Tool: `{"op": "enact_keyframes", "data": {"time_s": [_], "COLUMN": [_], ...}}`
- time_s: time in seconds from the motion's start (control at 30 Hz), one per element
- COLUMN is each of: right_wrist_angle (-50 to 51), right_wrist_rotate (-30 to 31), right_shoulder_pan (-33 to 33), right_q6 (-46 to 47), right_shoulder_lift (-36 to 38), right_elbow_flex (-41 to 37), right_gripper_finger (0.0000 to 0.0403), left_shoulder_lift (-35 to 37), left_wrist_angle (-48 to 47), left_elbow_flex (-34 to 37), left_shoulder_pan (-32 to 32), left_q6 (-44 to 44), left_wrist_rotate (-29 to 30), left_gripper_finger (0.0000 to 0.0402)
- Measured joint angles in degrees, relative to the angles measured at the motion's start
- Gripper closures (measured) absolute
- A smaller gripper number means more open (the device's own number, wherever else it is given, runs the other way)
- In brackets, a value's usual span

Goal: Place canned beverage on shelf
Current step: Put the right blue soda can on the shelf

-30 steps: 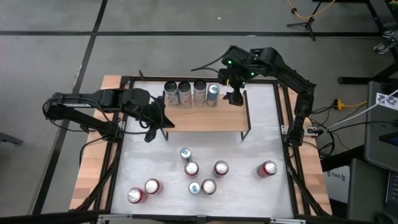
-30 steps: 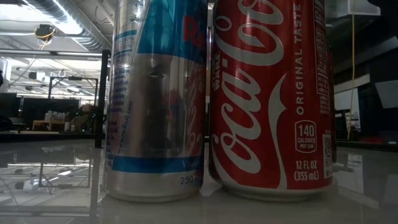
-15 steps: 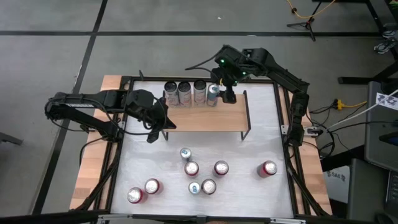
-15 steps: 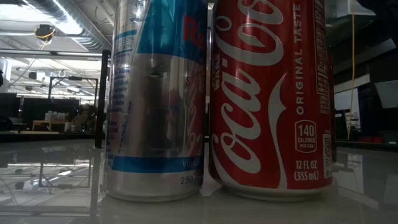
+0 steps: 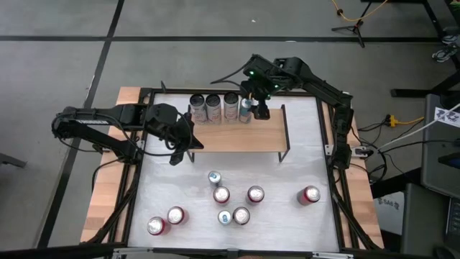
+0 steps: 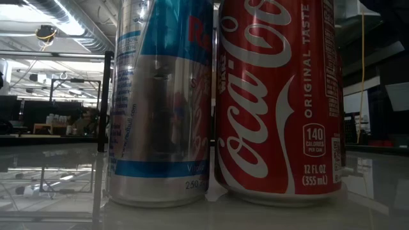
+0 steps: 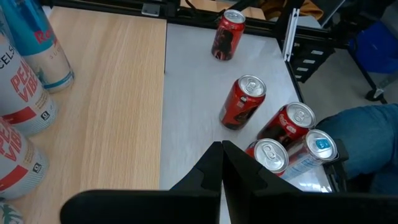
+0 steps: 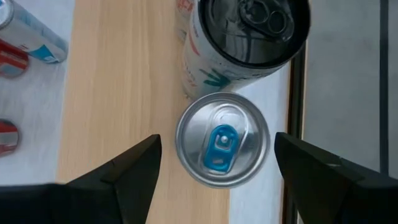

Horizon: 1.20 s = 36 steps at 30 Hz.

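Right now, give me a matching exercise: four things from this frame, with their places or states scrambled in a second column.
Things:
1. blue-tab can
2. left gripper
3. right gripper
4. lone red can

Places or states:
A. shut, by the shelf's left end
B. on the table near its right edge, apart from the other cans
C. open, fingers either side of a can
D. upright on the shelf, last in the row of four

Pairs: 1-D, 2-A, 3-C, 4-B
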<state>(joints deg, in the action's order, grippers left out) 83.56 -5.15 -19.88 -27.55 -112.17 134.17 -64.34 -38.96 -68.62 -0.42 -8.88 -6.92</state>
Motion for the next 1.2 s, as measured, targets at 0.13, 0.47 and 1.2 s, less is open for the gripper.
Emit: {"op": "enact_keyframes", "data": {"time_s": [0.13, 0.47, 1.2], "right_wrist_angle": [0.21, 0.25, 0.02], "right_wrist_rotate": [1.38, 1.1, 1.12], "right_shoulder_pan": [0.0, 0.02, 0.02], "right_q6": [0.04, 0.32, 8.67], "right_shoulder_lift": [-0.87, -1.41, -1.41], "right_elbow_flex": [0.02, 0.0, 0.04], "right_gripper_finger": [0.01, 0.01, 0.0159], "left_shoulder_lift": [0.02, 0.01, 0.0], "left_wrist_angle": [0.0, 0.0, 0.0], "left_elbow_flex": [0.0, 0.0, 0.0], "left_shoulder_pan": [0.0, 0.0, 0.01], "left_q6": [0.0, 0.0, 0.0], "left_wrist_rotate": [0.02, 0.04, 0.02], "left_gripper_finger": [0.0401, 0.0401, 0.0401]}}
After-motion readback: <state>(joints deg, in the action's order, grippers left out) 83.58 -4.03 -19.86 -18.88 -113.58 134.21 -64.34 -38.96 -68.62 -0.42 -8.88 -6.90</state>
